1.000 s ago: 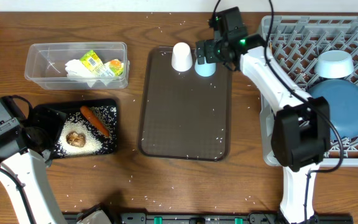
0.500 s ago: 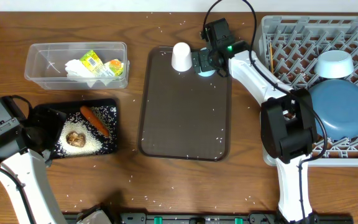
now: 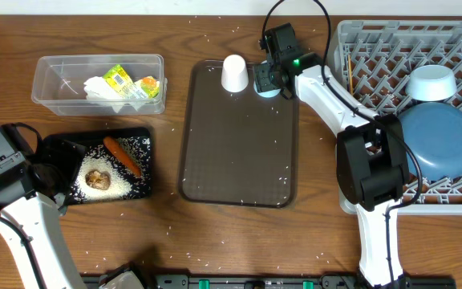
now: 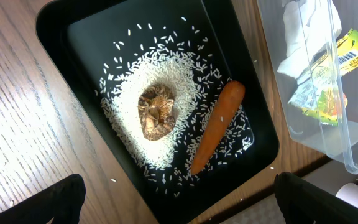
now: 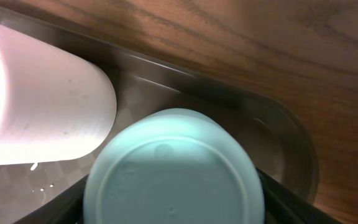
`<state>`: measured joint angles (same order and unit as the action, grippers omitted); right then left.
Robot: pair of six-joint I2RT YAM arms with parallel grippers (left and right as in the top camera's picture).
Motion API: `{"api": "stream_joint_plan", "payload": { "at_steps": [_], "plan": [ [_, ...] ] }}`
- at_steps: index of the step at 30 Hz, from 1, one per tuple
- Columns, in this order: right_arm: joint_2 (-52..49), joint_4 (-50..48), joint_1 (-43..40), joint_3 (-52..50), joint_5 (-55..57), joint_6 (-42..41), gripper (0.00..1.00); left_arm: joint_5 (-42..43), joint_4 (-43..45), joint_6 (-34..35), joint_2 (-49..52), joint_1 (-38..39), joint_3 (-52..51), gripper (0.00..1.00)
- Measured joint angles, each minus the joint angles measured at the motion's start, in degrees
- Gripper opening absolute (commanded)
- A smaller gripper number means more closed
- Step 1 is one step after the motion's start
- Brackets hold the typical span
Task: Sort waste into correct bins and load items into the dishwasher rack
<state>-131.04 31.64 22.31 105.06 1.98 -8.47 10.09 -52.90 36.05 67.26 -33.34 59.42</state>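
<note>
**Right arm on the pale-blue cup, left arm idle over the food waste**

Nearest to me on the left, the left fingers [image 4: 179,202] hang spread wide with nothing between them, above the left end of the black tray [image 4: 61,25]. That tray sits on the counter [image 3: 215,241] and holds a bed of white rice [image 4: 129,93]. A brown food lump [image 4: 156,111] rests in the middle of it, and an orange carrot [image 4: 216,127] lies slantwise just beside it. A few grains are also scattered over the wood around the tray.

Next out, in the middle, is the brown serving tray [image 3: 239,144], bare but for two cups at its far edge. To my right the grey rack [image 3: 375,48] holds the dark-blue dish [image 3: 443,140]. The light-blue bowl [image 3: 432,82] is just beyond the dish and touching it. The chopsticks [image 3: 348,68] show as a thin pale line near the rack's left side.

Farther back on the left, the clear tub [image 3: 54,68] contains the crumpled tissue [image 3: 99,88] and the yellow-green wrapper [image 3: 119,78], pressed together toward its right end.

At the far edge of the serving tray, the white cup [image 3: 233,72] stands just beside the pale-blue cup [image 5: 173,168]. The right fingers [image 3: 269,79] are closing on the pale-blue cup, one dark finger at each side. Its base is turned up toward the wrist camera. The cup is still resting on the tray.
</note>
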Motion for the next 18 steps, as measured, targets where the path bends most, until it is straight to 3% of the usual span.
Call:
{"api": "stream_joint_plan", "payload": {
  "at_steps": [11,18],
  "plan": [
    [0.76,0.11,-0.07,0.00,0.20,-0.24,0.59,0.00,0.00,0.00,0.00,0.00,0.00,0.98],
    [8.74,1.33,-2.14,0.00,0.57,-0.24,0.59,0.00,0.00,0.00,0.00,0.00,0.00,0.98]
  ]
}}
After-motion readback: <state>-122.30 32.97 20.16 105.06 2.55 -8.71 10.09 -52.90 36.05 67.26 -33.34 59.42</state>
